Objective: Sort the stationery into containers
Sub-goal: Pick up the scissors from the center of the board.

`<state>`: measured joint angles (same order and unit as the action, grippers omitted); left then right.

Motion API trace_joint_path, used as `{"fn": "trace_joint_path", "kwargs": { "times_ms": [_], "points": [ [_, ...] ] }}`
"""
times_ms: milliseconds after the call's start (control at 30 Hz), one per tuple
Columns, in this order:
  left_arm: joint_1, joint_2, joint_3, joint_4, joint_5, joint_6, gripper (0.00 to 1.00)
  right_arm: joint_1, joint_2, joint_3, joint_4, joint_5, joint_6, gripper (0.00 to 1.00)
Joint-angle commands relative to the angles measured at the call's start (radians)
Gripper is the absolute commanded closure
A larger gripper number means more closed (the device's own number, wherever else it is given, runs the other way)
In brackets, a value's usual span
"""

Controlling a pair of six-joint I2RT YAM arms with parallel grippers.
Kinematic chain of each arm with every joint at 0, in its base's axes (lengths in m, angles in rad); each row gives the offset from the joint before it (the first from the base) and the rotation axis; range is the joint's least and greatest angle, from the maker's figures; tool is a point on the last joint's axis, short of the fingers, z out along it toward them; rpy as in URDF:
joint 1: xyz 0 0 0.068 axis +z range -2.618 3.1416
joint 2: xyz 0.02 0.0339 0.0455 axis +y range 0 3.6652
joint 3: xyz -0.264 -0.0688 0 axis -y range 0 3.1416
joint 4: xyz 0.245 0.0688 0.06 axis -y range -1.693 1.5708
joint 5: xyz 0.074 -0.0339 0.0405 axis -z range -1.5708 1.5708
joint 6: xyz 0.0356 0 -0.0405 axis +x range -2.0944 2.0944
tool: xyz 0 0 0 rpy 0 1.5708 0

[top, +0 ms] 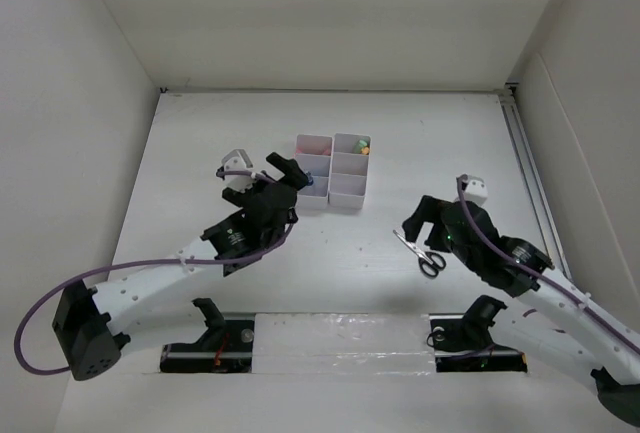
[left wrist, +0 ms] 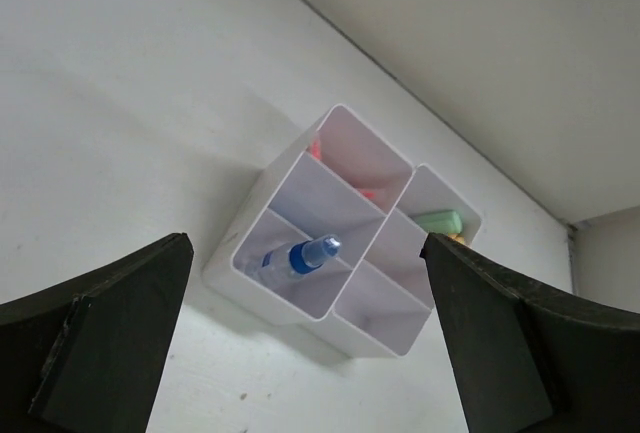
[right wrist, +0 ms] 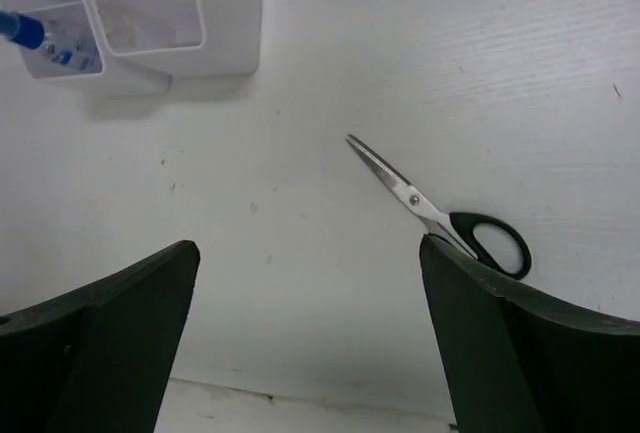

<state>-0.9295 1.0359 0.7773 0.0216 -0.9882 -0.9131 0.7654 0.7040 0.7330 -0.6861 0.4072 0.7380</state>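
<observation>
Left gripper (left wrist: pixel 305 245): my jaws stand wide with nothing between them, just beside the left side of the organizer (top: pixel 333 170). Its walls are the nearest obstacle. A bottle (left wrist: pixel 295 256) lies slantwise in the near-left compartment. The middle and near compartments of the right column offer free room. Right gripper (right wrist: pixel 307 248): my jaws stand wide over bare table (top: pixel 360 243). The scissors (right wrist: pixel 435 215) lie flat, just beside my right finger (right wrist: pixel 500 333). The lane between organizer and scissors is open. Walls (top: pixel 100 103) close the left, far and right sides.
</observation>
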Motion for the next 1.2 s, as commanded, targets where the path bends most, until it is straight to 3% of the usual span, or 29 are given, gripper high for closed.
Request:
{"fn": "trace_joint_path", "kwargs": {
  "times_ms": [0, 167, 367, 467, 800, 1167],
  "points": [
    [-0.003, -0.039, 0.02, -0.23, -0.003, -0.121, 0.0, -0.008, -0.092, -0.006, -0.197, 0.125, 0.268, 0.07],
    [-0.003, -0.094, -0.032, -0.229, 0.023, -0.08, 0.0, -0.008, -0.225, -0.047, -0.233, 0.136, 0.33, 0.08],
    [-0.003, -0.139, -0.087, -0.101, 0.086, 0.039, 0.0, -0.008, -0.172, -0.147, -0.334, 0.009, 0.459, 0.14],
    [-0.003, -0.139, -0.087, -0.101, 0.12, 0.054, 0.0, -0.008, -0.127, -0.2, -0.233, -0.06, 0.448, 0.14],
    [0.017, -0.097, -0.053, -0.089, 0.186, 0.135, 0.0, -0.008, 0.032, -0.231, -0.014, -0.085, 0.319, 0.14],
    [0.038, -0.137, -0.095, -0.02, 0.24, 0.201, 0.0, -0.008, 0.163, -0.241, 0.103, -0.065, 0.179, 0.14]
  ]
}}
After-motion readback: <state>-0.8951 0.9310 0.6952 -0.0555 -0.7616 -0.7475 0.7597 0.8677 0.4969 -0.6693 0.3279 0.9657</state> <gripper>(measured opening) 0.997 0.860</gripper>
